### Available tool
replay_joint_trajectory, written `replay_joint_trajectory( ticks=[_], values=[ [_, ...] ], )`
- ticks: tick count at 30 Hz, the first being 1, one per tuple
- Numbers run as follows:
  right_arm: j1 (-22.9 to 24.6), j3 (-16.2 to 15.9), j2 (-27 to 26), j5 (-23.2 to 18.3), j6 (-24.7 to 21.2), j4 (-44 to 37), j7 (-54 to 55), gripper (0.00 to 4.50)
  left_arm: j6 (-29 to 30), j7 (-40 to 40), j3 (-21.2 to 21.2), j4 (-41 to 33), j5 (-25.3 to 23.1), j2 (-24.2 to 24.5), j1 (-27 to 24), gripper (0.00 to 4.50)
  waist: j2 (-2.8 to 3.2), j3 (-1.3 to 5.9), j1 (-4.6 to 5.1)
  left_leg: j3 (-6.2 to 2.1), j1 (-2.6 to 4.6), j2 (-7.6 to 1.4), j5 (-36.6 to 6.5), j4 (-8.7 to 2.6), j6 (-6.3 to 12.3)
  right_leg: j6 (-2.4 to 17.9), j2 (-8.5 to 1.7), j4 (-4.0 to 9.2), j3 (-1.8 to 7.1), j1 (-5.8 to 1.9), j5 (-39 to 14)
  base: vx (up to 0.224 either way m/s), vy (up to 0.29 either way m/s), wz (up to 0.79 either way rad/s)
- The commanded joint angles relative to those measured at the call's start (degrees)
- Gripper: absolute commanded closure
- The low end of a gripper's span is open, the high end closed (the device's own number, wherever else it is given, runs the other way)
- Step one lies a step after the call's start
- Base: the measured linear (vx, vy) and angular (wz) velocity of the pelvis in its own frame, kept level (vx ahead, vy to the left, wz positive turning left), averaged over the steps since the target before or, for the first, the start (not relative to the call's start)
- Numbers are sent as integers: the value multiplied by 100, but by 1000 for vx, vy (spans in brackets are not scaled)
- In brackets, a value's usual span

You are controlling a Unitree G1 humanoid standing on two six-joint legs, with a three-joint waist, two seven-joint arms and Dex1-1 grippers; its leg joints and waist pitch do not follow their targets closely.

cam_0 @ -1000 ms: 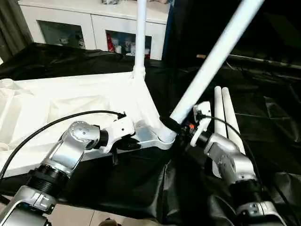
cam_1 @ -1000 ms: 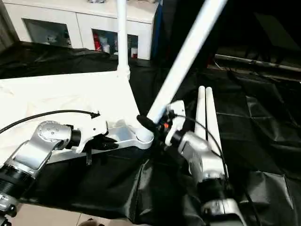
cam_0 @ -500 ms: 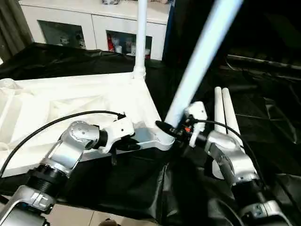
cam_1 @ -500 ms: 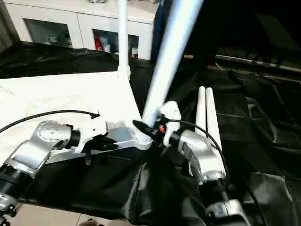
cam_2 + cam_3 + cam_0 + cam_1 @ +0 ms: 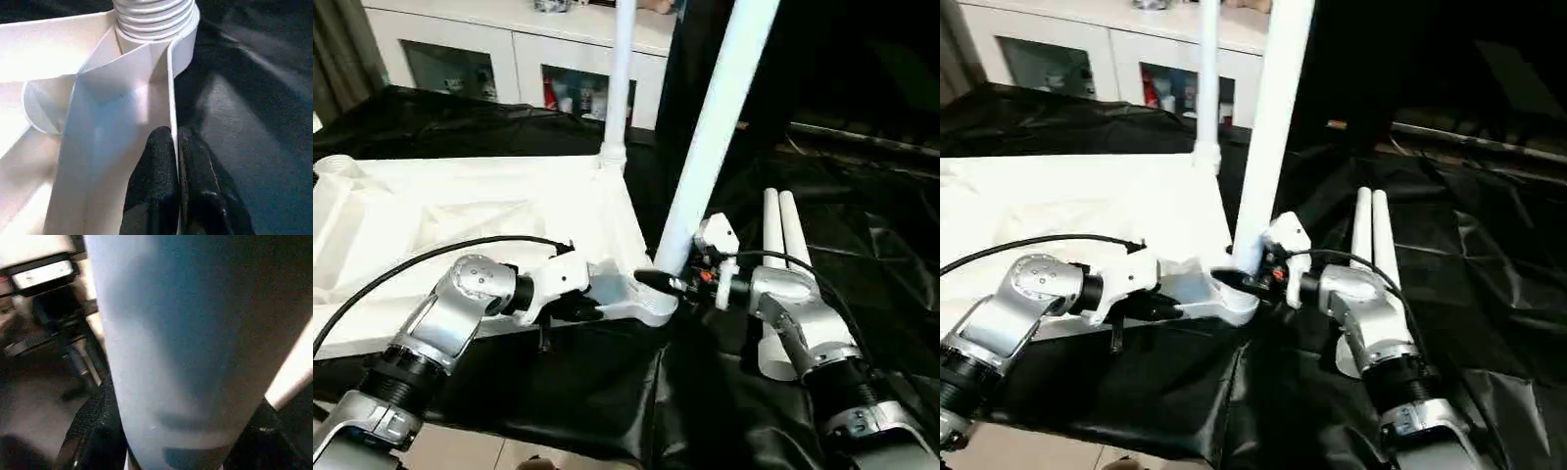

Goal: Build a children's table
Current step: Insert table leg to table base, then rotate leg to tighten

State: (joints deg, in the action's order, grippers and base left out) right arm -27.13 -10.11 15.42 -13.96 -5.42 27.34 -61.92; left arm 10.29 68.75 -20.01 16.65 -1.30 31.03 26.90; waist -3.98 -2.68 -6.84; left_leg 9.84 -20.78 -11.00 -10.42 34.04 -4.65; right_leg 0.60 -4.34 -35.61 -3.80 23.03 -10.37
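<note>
Left eye view: right end effector clasps the leg at its foot over the tabletop's near corner socket; the leg leans right of upright. Left end effector pinches the rim.

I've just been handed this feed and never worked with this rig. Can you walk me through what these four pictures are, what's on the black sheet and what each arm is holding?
The two wide pictures come from a stereo camera on a humanoid robot's head, looking down over its silver forearms. The other two come from cameras on its wrists, looking along each gripper's black fingers.

On the black sheet lies a white plastic tabletop, underside up. One leg already stands in its far corner. Two spare legs lie side by side on the sheet beyond the right arm.

The left gripper is shut on the tabletop's thin edge wall, steadying it near the threaded corner socket. The right gripper holds a fourth leg near its lower end, at that near corner; the leg leans a little.
</note>
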Motion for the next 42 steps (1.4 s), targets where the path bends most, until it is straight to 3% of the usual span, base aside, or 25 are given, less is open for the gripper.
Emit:
replay_joint_trajectory(
  ticks=[1, 3, 8, 12, 13, 15, 16, 17, 18, 19, 20, 21, 22, 23, 24, 25, 26, 27, 28, 29, 30, 33, 36, 40, 42],
  values=[
    [286, -441, 180, 273, -98, 491, -353, 259, -209, 285, -64, -272, 217, 16, 110, 450, 205, 300, -2, -106, 99, -257, -2043, -528, -173, 1102, -421, 466, 284, -206, -1607, 0, 0, 0],
    [285, -463, 205, 305, -31, 522, -423, 259, -226, 343, -89, -248, 210, 42, 125, 450, 184, 295, -3, -103, 99, -253, -2078, -527, -159, 1117, -420, 473, 284, -211, -1645, 0, 0, 0],
    [214, -360, 115, 424, 189, 837, -209, 259, -263, -11, -53, 194, -52, -88, 344, 450, 207, 267, 9, -109, 144, -249, -2351, -538, -189, 1050, -431, 535, 281, -185, -2158, 0, 0, 0],
    [-238, -135, -174, 920, 199, 1838, 1522, 259, 104, -682, 96, 743, -213, -415, 672, 450, 218, 187, 72, -179, 250, -221, -2947, -544, -326, 675, -482, 702, 215, -123, -3619, -16, 1, -2],
    [-343, -70, -237, 945, 119, 2039, 1864, 259, 199, -795, 123, 832, -217, -492, 731, 450, 214, 172, 111, -213, 273, -201, -3082, -533, -343, 461, -491, 784, 134, -129, -4110, -65, 4, -8],
    [-573, 140, -418, 854, -108, 2456, 2523, 259, 429, -1095, 178, 1054, -249, -685, 876, 450, 244, 167, 162, -274, 278, -206, -3269, -531, -338, 298, -518, 867, 22, -161, -4357, -36, 9, -8],
    [-677, 224, -506, 811, -185, 2621, 2803, 259, 522, -1249, 208, 1167, -260, -786, 948, 450, 290, 160, 179, -282, 321, -217, -3449, -529, -339, 284, -504, 925, -56, -154, -4334, -81, 37, -15],
    [-869, 341, -654, 777, -245, 2917, 3365, 259, 653, -1577, 270, 1395, -287, -984, 1087, 450, 426, 153, 261, -394, 264, -315, -4136, -679, -381, 315, -424, 825, -263, -335, -3626, -55, 52, -15],
    [-888, 351, -668, 775, -249, 2947, 3422, 259, 664, -1610, 276, 1418, -289, -1004, 1101, 450, 419, 161, 279, -416, 175, -370, -4324, -773, -378, 370, -402, 710, -267, -435, -3212, -55, 52, -15],
    [-965, 397, -722, 759, -269, 3063, 3655, 259, 740, -1742, 311, 1511, -294, -1087, 1155, 450, 495, 144, 186, -400, -61, -512, -4874, -1104, -389, 483, -294, 167, -243, -654, -2466, -81, 33, -15],
    [-1200, 512, -867, 756, -301, 3416, 4369, 259, 951, -2181, 425, 1800, -315, -1347, 1321, 450, 524, 143, 55, -303, -188, -562, -5039, -1245, -377, 532, -239, -231, -159, -715, -1984, -96, -17, 9],
    [-1327, 568, -936, 777, -281, 3625, 4713, 259, 1043, -2402, 478, 1956, -329, -1475, 1408, 450, 134, 139, -26, -34, 276, -257, -4237, -898, -304, 355, -310, 132, 259, -170, -3121, -96, -17, 9],
    [-1344, 583, -948, 769, -282, 3645, 4761, 259, 1058, -2429, 481, 1973, -332, -1493, 1419, 450, 134, 139, -26, -34, 276, -257, -4237, -898, -304, 355, -310, 132, 259, -170, -3121, 17, -102, 24],
    [-1620, 844, -1166, 623, -290, 3975, 5557, 259, 1314, -2891, 530, 2244, -381, -1796, 1593, 450, 3, 98, -20, -106, 666, 50, -1820, 351, -99, 166, -931, 1181, 370, 342, -6187, -17, -101, -3],
    [-1687, 918, -1226, 573, -289, 4044, 5748, 259, 1388, -3005, 536, 2301, -394, -1873, 1633, 450, 79, 143, -99, -241, 174, -35, -1071, -30, -85, 90, -936, 895, 250, -232, -5681, -17, -101, -3],
    [-1746, 968, -1281, 542, -292, 4096, 5889, 259, 1443, -3110, 556, 2332, -387, -1946, 1667, 450, 145, 223, -155, -225, 99, -97, -1031, -251, -164, 106, -790, 800, 162, -327, -5003, -10, -14, -29],
    [-1836, 1017, -1367, 513, -295, 4165, 6062, 259, 1507, -3216, 564, 2363, -383, -2040, 1710, 450, 254, 227, -91, -297, -14, -212, -1522, -506, -360, 220, -532, 586, 28, -331, -3655, 55, 19, -27],
    [-1966, 1088, -1488, 474, -290, 4266, 6254, 259, 1554, -3354, 570, 2422, -398, -2139, 1765, 450, 313, 279, -86, -295, 112, -260, -1984, -542, -450, 426, -490, 550, 54, -261, -2679, 55, 19, -27],
    [-1966, 1088, -1488, 474, -290, 4266, 6254, 259, 1554, -3354, 570, 2422, -398, -2139, 1765, 450, 313, 279, -86, -295, 112, -260, -1984, -542, -450, 426, -490, 550, 54, -261, -2679, 0, 0, 0],
    [-2029, 1018, -1537, 552, -281, 4309, 6271, 259, 1532, -3365, 515, 2417, -451, -2129, 1767, 450, 253, 229, -70, -253, 121, -230, -2286, -575, -431, 656, -487, 547, 68, -245, -2344, 0, 0, 0],
    [-2046, 1009, -1553, 560, -294, 4326, 6271, 259, 1544, -3350, 515, 2389, -450, -2113, 1756, 450, 236, 214, -72, -229, 145, -206, -2474, -565, -381, 554, -513, 615, 49, -229, -2936, 0, 0, 0],
    [-2102, 1007, -1568, 608, -272, 4410, 6282, 259, 1540, -3350, 528, 2418, -453, -2091, 1769, 450, 240, 223, -86, -226, 150, -200, -2427, -556, -337, 363, -578, 705, 64, -214, -3429, 0, 0, 0],
    [-2156, 1024, -1586, 654, -186, 4487, 6222, 259, 1485, -3321, 528, 2440, -472, -2043, 1779, 450, 227, 230, -100, -213, 139, -211, -2226, -587, -313, 315, -578, 719, 66, -224, -3298, 0, 0, 0],
    [-2287, 1165, -1663, 636, 153, 4527, 5858, 259, 1302, -3278, 482, 2470, -492, -2013, 1791, 450, 232, 233, -100, -176, 122, -228, -1948, -617, -286, 428, -566, 700, 79, -242, -2865, 0, 0, 0],
    [-2346, 1250, -1677, 534, 266, 4480, 5676, 203, 1123, -3219, 410, 2453, -538, -1970, 1772, 450, 243, 232, -102, -178, 128, -232, -1997, -619, -277, 448, -576, 707, 84, -245, -2914, 0, 0, 0]
  ],
)
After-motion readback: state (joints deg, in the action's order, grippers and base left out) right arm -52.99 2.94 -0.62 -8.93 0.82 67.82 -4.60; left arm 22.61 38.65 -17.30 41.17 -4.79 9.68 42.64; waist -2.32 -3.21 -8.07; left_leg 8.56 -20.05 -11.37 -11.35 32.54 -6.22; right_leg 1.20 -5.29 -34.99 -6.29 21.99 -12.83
